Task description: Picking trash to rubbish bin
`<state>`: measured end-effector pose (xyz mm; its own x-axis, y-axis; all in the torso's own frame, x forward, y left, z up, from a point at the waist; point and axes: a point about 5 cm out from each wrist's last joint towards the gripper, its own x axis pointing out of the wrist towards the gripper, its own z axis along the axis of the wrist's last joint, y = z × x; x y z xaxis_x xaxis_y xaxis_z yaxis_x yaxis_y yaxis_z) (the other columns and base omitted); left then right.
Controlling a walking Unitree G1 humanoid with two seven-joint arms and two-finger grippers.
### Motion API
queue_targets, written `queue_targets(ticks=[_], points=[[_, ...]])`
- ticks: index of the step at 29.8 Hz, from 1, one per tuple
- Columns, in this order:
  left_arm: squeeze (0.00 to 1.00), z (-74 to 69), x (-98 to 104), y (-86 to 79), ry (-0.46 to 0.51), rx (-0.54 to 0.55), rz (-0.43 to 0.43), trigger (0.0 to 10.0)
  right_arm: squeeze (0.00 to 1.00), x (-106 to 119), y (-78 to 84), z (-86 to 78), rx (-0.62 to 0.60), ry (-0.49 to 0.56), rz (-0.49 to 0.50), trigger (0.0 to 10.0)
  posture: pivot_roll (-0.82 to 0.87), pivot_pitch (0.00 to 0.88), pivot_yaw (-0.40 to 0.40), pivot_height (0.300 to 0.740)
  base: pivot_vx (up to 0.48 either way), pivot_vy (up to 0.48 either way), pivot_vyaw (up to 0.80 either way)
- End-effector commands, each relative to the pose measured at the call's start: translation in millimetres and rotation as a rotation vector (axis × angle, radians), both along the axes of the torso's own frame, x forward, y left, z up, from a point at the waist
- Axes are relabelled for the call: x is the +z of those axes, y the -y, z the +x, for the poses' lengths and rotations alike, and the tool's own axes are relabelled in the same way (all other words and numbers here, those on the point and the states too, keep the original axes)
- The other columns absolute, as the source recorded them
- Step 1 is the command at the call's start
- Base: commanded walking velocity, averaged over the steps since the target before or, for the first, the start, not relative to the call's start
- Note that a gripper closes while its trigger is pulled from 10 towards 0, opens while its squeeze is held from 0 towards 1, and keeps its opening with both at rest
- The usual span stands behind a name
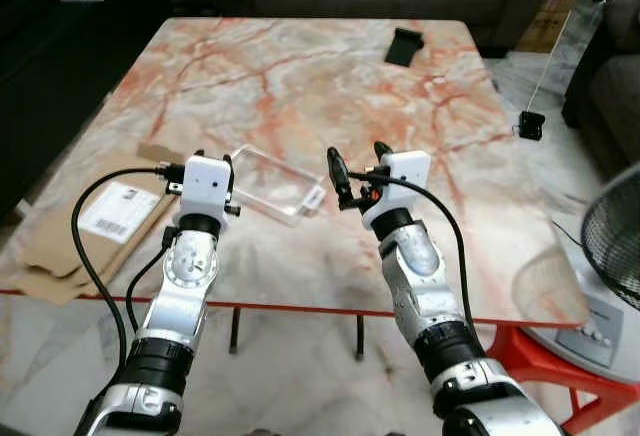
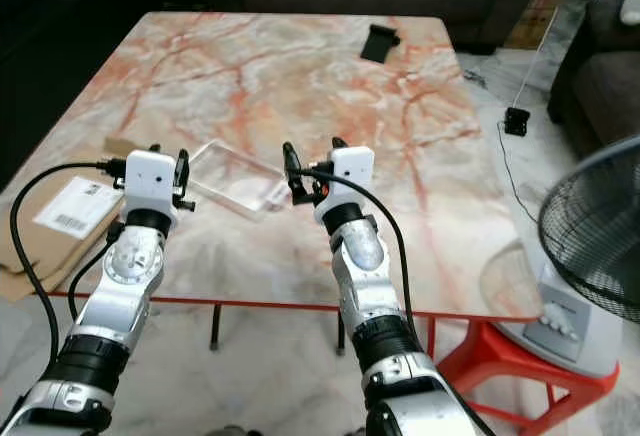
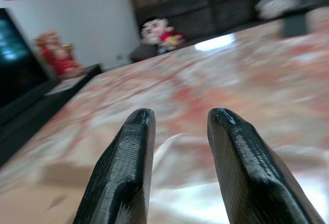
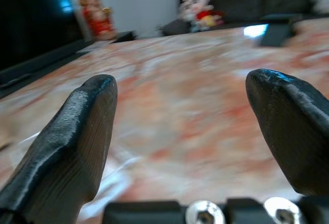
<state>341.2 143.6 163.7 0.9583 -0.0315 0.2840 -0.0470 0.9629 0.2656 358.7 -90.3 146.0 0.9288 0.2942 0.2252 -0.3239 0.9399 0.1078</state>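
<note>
At the far left I see flattened cardboard (image 1: 70,246) with a label hanging over the counter (image 1: 300,76) edge, partly cut off by my left arm. My left pincer (image 1: 205,161) hovers above the near edge, fingers (image 3: 126,167) a little apart, gripping nothing. The clear plastic tray (image 1: 272,184) lies flat just beside it at 2 o'clock. My right pincer (image 1: 355,168) sits at the tray's 3 o'clock, spread wide and empty. Both wrist views are blurred; the tray shows there as a pale smear. A black object (image 1: 404,46) lies at 12 o'clock, far across.
</note>
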Motion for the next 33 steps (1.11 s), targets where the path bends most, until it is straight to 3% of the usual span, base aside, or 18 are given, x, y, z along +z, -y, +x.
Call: queue_targets(ticks=[1,7,8,10,11,12,13,16,28,33], points=[[0.0,-0.2,-1,-7.4,-0.011,0.016,-0.001,10.0,0.0,6,-11.7,0.0,0.036,0.019,0.006,10.0,0.15,0.115,-0.007,0.74,0.277,0.0,0.0],[0.0,-0.9,-7,-5.9,-0.039,0.008,0.0,10.0,0.0,5,-12.1,0.0,0.041,0.016,0.003,10.0,0.15,0.113,-0.008,0.74,0.046,0.0,0.0],[0.0,-1.1,-10,-6.8,-0.055,0.015,-0.018,10.0,0.0,5,-12.1,-0.1,0.042,0.016,0.002,10.0,0.15,0.11,-0.009,0.74,0.0,0.0,0.0],[0.0,-0.4,-28,-9.9,-0.165,0.027,-0.139,10.0,0.0,4,-12.9,-0.5,0.05,0.015,-0.002,10.0,0.14,0.106,-0.011,0.74,0.0,0.0,0.0],[0.0,-0.3,-28,-10.1,-0.169,0.028,-0.146,10.0,0.0,4,-12.9,-0.5,0.051,0.015,-0.001,10.0,0.14,0.106,-0.011,0.74,0.0,0.0,0.0],[0.81,0.5,-31,-10.4,-0.191,0.026,-0.182,10.0,0.0,4,-13.2,-0.6,0.052,0.015,-0.002,10.0,0.14,0.105,-0.011,0.74,0.0,0.0,0.0],[1.0,1.9,-37,-9.9,-0.23,0.01,-0.282,10.0,0.0,4,-13.8,-0.9,0.055,0.015,-0.004,10.0,0.14,0.104,-0.011,0.74,0.0,0.0,0.0],[1.0,4.0,-38,-11.2,-0.25,0.018,-0.362,10.0,0.0,4,-14.1,-1.0,0.057,0.016,-0.004,10.0,0.14,0.107,-0.012,0.74,0.0,0.0,0.0],[1.0,20.6,-21,-12.0,-0.247,0.019,-0.494,10.0,0.0,2,-13.3,-2.7,0.059,0.009,-0.004,10.0,0.14,0.132,-0.012,0.74,0.0,0.0,0.0],[1.0,25.9,-13,-9.7,-0.235,0.007,-0.479,10.0,0.0,1,-13.7,-3.7,0.06,0.006,-0.005,10.0,0.14,0.141,-0.007,0.74,0.0,0.0,0.0]])
